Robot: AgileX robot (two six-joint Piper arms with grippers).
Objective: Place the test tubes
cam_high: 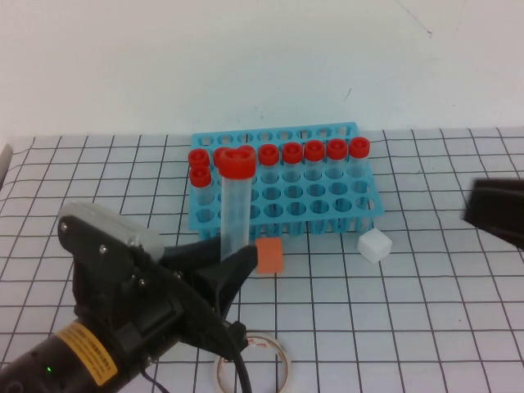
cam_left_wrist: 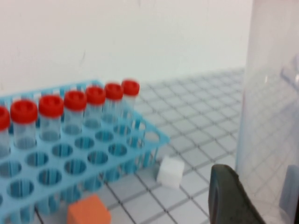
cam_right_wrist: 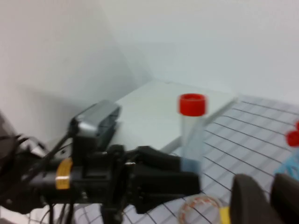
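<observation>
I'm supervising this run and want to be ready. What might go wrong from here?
The left hand holds the tube low down, so it may tip when entering the rack. Capped tubes in the rack's back row could get knocked. The orange block beside that hand might be shoved. The right hand is far right, away from the rack.

Test tube (cam_high: 234,214): clear plastic, smooth, glossy. Cap (cam_high: 237,161): red plastic, slight sheen. Rack (cam_high: 205,217): blue moulded plastic, semi-gloss. Left gripper (cam_high: 223,255): matt black plastic. Table (cam_high: 426,311): matt white, black gridded. Orange cube (cam_high: 268,255): matt.
</observation>
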